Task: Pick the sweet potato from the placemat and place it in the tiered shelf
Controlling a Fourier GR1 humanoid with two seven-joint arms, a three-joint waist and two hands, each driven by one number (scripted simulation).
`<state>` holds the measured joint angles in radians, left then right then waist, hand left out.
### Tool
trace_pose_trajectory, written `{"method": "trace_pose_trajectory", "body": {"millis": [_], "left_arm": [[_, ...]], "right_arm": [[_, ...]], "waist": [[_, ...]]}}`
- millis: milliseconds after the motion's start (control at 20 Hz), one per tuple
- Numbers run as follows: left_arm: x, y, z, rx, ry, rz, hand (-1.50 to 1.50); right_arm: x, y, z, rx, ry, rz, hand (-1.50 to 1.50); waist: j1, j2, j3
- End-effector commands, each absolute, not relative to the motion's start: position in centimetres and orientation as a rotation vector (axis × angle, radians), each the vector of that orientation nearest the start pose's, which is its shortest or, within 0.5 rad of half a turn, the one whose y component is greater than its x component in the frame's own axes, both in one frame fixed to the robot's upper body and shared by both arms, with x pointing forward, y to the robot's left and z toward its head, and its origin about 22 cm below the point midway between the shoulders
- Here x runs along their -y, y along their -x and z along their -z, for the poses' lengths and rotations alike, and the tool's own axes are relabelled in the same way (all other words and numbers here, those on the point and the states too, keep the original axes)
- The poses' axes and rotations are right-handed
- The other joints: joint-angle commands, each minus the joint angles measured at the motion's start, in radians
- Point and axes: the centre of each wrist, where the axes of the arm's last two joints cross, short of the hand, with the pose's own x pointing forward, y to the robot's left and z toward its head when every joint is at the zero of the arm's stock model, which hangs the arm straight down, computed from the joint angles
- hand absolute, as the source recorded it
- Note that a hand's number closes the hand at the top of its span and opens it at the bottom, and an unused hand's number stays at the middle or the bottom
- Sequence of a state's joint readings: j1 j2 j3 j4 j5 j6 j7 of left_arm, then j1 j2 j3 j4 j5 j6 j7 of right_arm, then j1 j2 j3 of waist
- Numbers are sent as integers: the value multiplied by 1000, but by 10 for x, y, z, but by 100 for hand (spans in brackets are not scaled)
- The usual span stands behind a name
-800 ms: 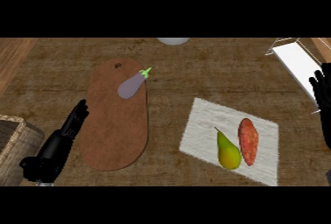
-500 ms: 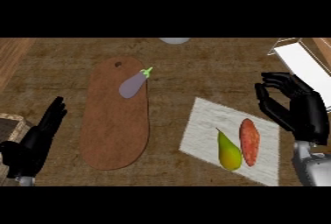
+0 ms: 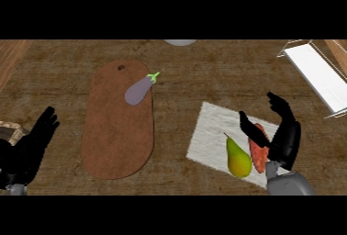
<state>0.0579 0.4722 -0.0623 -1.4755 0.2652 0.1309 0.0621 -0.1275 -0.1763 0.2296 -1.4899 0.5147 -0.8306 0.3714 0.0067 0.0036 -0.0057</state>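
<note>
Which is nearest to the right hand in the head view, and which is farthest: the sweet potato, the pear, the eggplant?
From the right hand:
1. Sweet potato, on the placemat, partly under the hand.
2. Pear, just left of the sweet potato, same placemat.
3. Eggplant, far left, on the wooden cutting board.

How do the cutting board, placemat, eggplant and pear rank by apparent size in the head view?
Largest to smallest:
1. cutting board
2. placemat
3. pear
4. eggplant
</note>
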Motion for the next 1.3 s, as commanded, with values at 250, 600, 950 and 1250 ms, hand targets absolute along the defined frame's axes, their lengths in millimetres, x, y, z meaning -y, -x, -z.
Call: {"method": "trace_pose_trajectory", "body": {"millis": [250,600,950,1250], "left_arm": [[-355,-229,-7,1323,-283,26,0],[-356,-224,-3,1307,-272,46,0],[-346,-225,3,1307,-258,55,0],[-345,-224,-3,1328,-266,53,0]], "right_arm": [[180,-268,-14,1206,1183,-115,-150],[149,-266,-39,816,1189,-420,-150],[129,-277,-68,543,1112,-688,-150],[146,-278,-77,417,1135,-761,-150]], "waist": [[-28,-14,-5],[-16,-13,-1],[-9,-8,1],[-10,-9,4]]}}
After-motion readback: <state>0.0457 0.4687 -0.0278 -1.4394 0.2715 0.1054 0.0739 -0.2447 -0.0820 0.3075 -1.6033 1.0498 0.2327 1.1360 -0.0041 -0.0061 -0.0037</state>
